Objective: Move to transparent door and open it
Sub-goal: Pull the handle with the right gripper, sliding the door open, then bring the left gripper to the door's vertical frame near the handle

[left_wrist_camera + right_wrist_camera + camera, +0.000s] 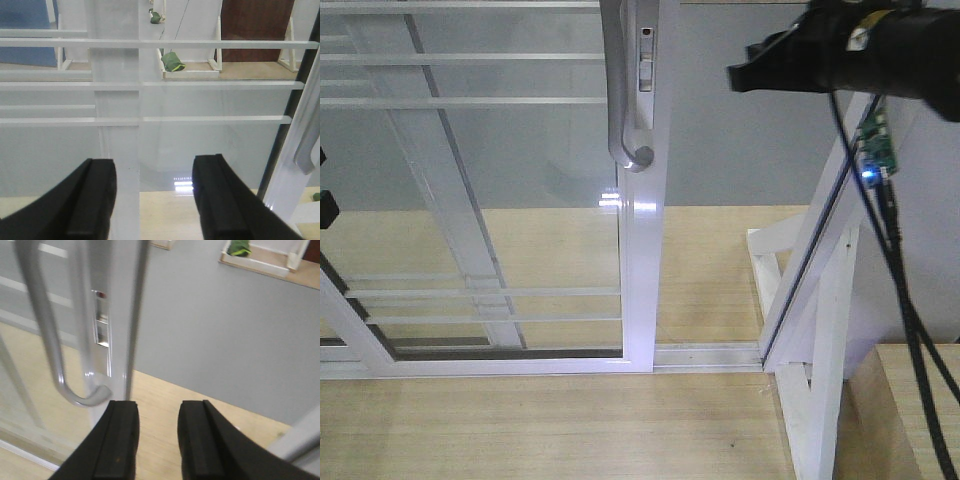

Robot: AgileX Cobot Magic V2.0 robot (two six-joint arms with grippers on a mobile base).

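The transparent door (480,200) fills the left of the front view, with thin white bars and a white stile (645,260). Its curved grey handle (620,90) hangs on that stile. My right gripper (760,65) is high up, to the right of the handle and apart from it. In the right wrist view it (157,410) is open and empty, with the handle (45,340) up to its left and the stile (117,315) just ahead. My left gripper (155,170) is open and empty, facing the glass and bars (150,85). The handle (307,150) shows at the right edge of that view.
A floor track (710,355) runs from the stile to a slanted white frame post (810,290) on the right. A wooden block (910,410) sits at the lower right. Cables (900,290) hang from my right arm. Beyond the glass lie green items (172,61) in white-framed trays.
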